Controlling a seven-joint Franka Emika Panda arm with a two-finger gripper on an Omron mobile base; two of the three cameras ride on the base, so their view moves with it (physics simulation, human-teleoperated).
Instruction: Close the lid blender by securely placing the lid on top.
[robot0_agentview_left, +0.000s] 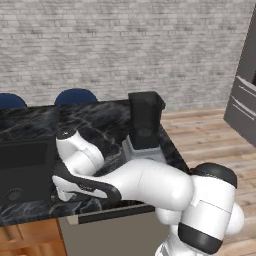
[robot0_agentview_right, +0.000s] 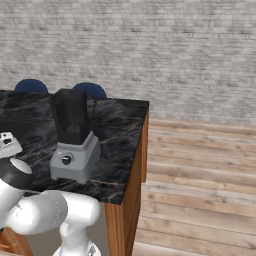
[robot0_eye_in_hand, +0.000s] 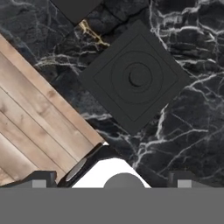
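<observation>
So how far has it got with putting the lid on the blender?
Hardly started. The lid lies flat on the dark marble counter, with the hand hovering above it, its fingertips apart and touching nothing. The blender stands with its jar open. Gripping, carrying and seating the lid all remain.

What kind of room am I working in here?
Most likely a home kitchen: a black marble-look island counter on wooden cabinets, a grey-based blender with a black jar standing on it, and blue chair backs behind, before a grey brick wall.
</observation>
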